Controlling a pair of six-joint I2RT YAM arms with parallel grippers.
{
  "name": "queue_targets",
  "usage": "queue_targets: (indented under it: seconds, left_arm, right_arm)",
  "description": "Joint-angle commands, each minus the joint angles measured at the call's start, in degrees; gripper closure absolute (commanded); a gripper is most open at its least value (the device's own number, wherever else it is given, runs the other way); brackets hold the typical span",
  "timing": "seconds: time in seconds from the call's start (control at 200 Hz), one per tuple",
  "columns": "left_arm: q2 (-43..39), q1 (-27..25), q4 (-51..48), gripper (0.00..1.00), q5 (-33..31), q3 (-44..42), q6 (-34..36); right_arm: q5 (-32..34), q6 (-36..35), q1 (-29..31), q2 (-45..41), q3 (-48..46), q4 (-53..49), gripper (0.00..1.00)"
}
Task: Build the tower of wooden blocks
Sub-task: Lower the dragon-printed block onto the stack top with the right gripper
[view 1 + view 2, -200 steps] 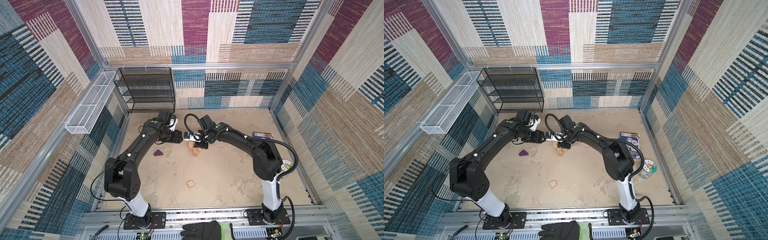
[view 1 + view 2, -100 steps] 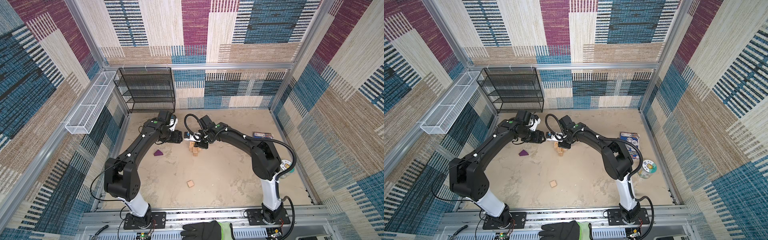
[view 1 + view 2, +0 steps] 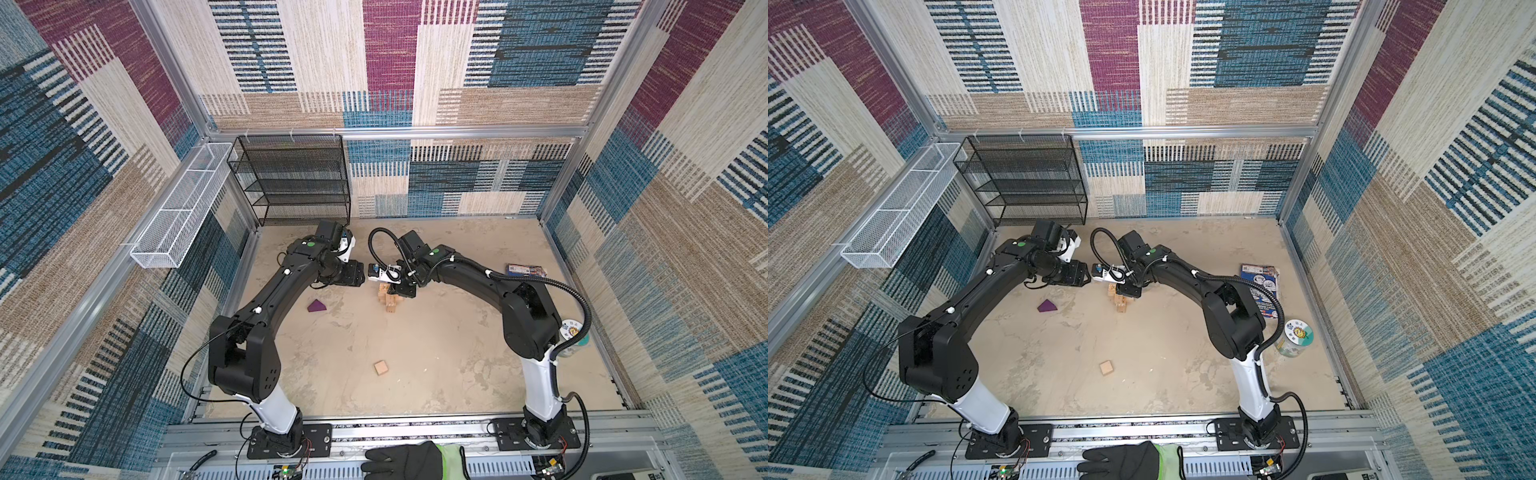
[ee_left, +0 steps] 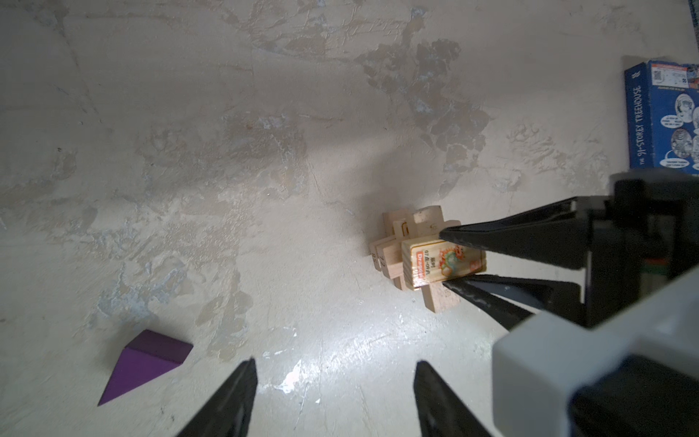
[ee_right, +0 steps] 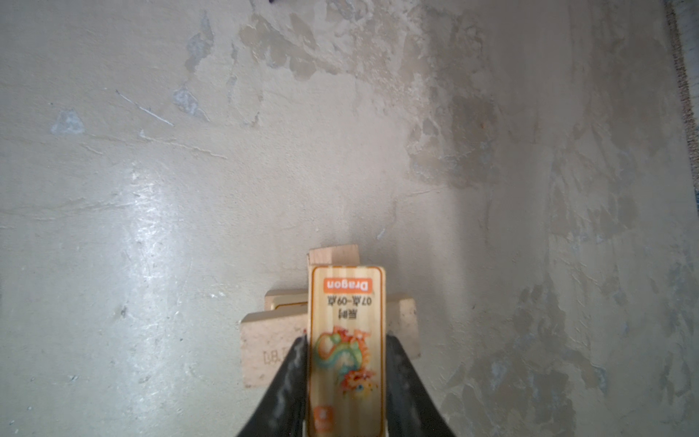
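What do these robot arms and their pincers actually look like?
The left arm and right arm are glossy black with chunky joints, a white bottom segment and a green dot on an upper joint. A ribbed black hose runs along the right one. The left gripper and right gripper each have two slim, tapered black fingers.

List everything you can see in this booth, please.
tower: one stack of crossed blocks, pale tan, mid-floor
Dragon block: one, tan with orange print, atop the tower
cube: one, tan, alone nearer the front
wedge: one, purple, floor left of tower
book: one, blue, floor's right edge
jar: one, clear, green-white lid, right edge too
shelf: one, black mesh, back wall
basket: one, white wire, left wall
glove: one, black, green cuff, front rail
left gripper: one, black, open, beside the tower
right gripper: one, black, shut on the Dragon block
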Motion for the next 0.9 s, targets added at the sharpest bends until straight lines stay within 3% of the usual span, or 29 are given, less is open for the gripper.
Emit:
queue_targets:
  seconds: [0.0,0.896]
  left_arm:
    - [-0.2,0.0,0.2,0.3,-0.6,-0.1,0.9]
    - [-0.1,0.1,0.1,0.3,-1.1,-0.1,1.0]
  right_arm:
    - [-0.2,0.4,0.1,0.1,0.4,-0.7,0.66]
    - [0.0,0.5,0.1,-0.3,0.3,0.0,0.62]
